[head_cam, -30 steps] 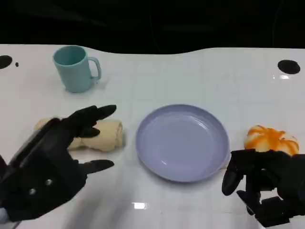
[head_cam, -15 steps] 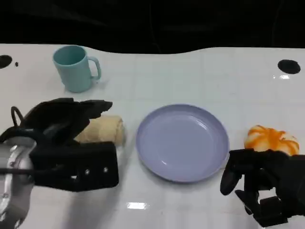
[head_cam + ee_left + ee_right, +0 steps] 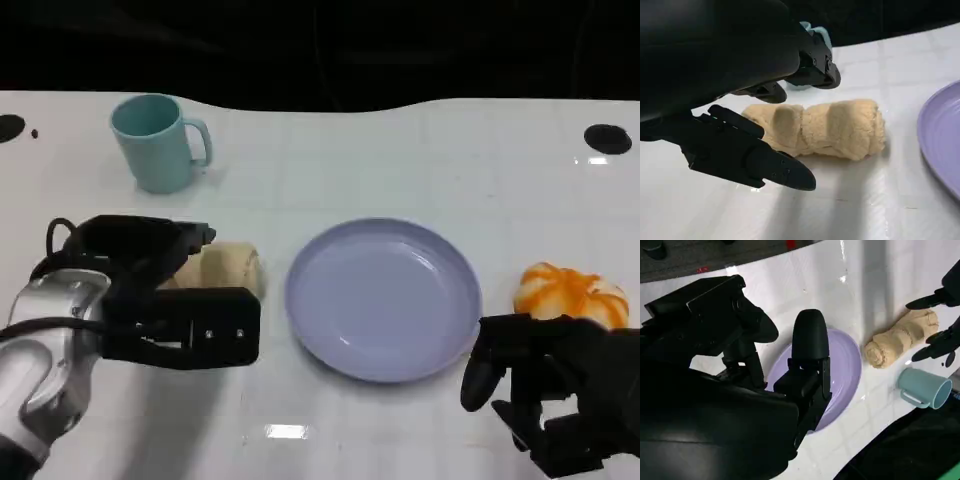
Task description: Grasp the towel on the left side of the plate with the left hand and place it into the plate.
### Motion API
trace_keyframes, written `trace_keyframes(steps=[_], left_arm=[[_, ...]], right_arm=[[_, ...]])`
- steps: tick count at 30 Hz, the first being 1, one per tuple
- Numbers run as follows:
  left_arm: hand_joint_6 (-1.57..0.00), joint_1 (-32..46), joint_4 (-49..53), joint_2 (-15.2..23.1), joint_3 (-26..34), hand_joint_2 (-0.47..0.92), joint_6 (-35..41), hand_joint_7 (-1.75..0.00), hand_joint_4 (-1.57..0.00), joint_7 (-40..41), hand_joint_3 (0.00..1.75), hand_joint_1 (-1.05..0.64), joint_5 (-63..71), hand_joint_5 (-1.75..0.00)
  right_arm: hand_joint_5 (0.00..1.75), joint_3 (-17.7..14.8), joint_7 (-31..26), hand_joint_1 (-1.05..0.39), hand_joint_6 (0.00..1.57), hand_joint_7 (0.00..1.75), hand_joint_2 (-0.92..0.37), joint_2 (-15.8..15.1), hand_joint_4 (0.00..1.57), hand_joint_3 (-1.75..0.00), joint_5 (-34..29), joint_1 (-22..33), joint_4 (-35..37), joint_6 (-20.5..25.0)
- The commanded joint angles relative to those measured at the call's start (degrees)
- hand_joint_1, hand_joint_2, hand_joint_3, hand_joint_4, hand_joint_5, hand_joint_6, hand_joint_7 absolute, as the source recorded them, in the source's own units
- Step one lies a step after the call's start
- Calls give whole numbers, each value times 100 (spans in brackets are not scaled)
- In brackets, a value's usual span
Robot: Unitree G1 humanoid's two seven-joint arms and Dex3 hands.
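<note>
Fingers (image 3: 765, 167) of our left hand (image 3: 150, 290) spread wide around the rolled beige towel (image 3: 825, 129), which lies on the white tabletop (image 3: 400, 150) just left of the lavender plate (image 3: 383, 298); we cannot tell whether they touch it. Our right hand (image 3: 545, 385) sits nearest, fingers curled in on nothing, beside an orange-and-white striped object (image 3: 568, 292). Farther back stands a teal mug (image 3: 157, 143). We read no writing anywhere.

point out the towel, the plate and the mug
towel (image 3: 835, 129): left wrist view, middle of the beige roll.
plate (image 3: 385, 300): head view, bare centre of the lavender dish.
mug (image 3: 152, 140): head view, side wall of the teal cup.
</note>
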Motion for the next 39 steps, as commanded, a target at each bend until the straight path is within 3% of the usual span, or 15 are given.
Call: trace_keyframes(steps=[1,12,19,21,22,26,28,34,35,37,38,39], left_arm=[[-34,-362,796,-102,-168,90,-178,-1,-35,219,0,-53,142,-16],[-40,-1140,3294,-716,-438,92,-778,-1,-48,1053,2,-43,-3,-12],[-55,-1311,4032,-788,-548,92,-1277,-6,-80,1600,6,-37,3,-26],[-58,-1367,4168,-797,-590,92,-1347,-2,-66,1668,6,-36,11,-66],[-58,-1431,4256,-803,-632,92,-1350,-1,-60,1606,6,-36,26,-71],[-59,-1628,4512,-818,-723,92,-1411,-1,-57,1362,4,-33,-24,-47],[-70,-1702,4628,-842,-724,91,-1433,-5,-61,1308,2,-31,-79,-39],[-103,-1780,4928,-922,-770,92,-1504,-15,-76,1674,5,-29,-100,-53],[-106,-1774,4979,-947,-761,92,-1519,-12,-77,1775,6,-30,-120,-74],[-116,-1749,5059,-983,-745,92,-1567,-11,-73,1964,11,-27,-158,-137],[-111,-1721,5074,-994,-749,91,-1594,-36,-71,2074,18,-24,-163,-159],[-90,-1696,5086,-999,-753,92,-1628,-89,-72,2174,23,-24,-171,-167]], right_arm=[[173,-54,-17,3,69,146,-56,-60,72,-109,-40,31,-36,-93],[174,-71,8,2,70,145,-55,-82,72,-110,-30,86,-66,-133],[174,-109,31,3,69,146,-56,-98,71,-110,0,95,-65,-118],[173,-104,27,2,69,145,-55,-109,71,-110,-19,101,-60,-125],[173,-99,27,2,69,145,-55,-122,72,-110,-32,107,-57,-150],[172,-109,18,2,70,144,-55,-134,73,-110,-30,154,-83,-187],[172,-116,14,2,70,144,-55,-132,72,-110,-23,166,-112,-137],[173,-119,4,3,70,145,-55,-131,72,-109,-21,216,-150,-169],[173,-122,5,3,70,145,-55,-132,72,-110,-19,221,-159,-167],[173,-127,5,2,70,145,-55,-132,72,-110,-15,223,-180,-138],[173,-133,3,2,70,145,-55,-128,72,-110,-12,221,-194,-112],[173,-138,1,2,70,145,-55,-126,72,-111,-9,219,-206,-85]])
